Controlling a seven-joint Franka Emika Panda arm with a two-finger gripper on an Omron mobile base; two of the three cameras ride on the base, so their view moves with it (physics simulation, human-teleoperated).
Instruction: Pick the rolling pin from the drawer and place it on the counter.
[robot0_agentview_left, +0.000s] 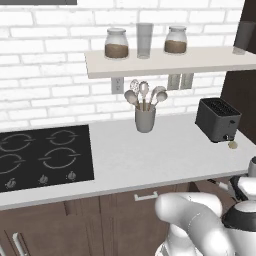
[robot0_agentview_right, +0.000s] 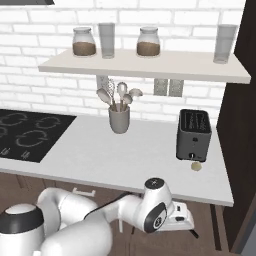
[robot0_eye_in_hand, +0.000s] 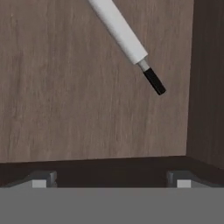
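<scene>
The rolling pin (robot0_eye_in_hand: 124, 36) lay slanted on the drawer (robot0_eye_in_hand: 65, 87) floor, its black handle near the dark right wall. The gripper (robot0_eye_in_hand: 111, 181) hovered above with jaws spread wide, holding nothing. The counter (robot0_agentview_left: 150, 155) had bare room between utensil holder (robot0_agentview_left: 145, 119) and toaster (robot0_agentview_left: 218, 119).

Rendered kitchen: hob (robot0_agentview_left: 42, 156), toaster (robot0_agentview_right: 193, 134), utensil crock (robot0_agentview_right: 119, 119), jar shelf (robot0_agentview_right: 145, 65), brick wall (robot0_agentview_left: 45, 80).
</scene>
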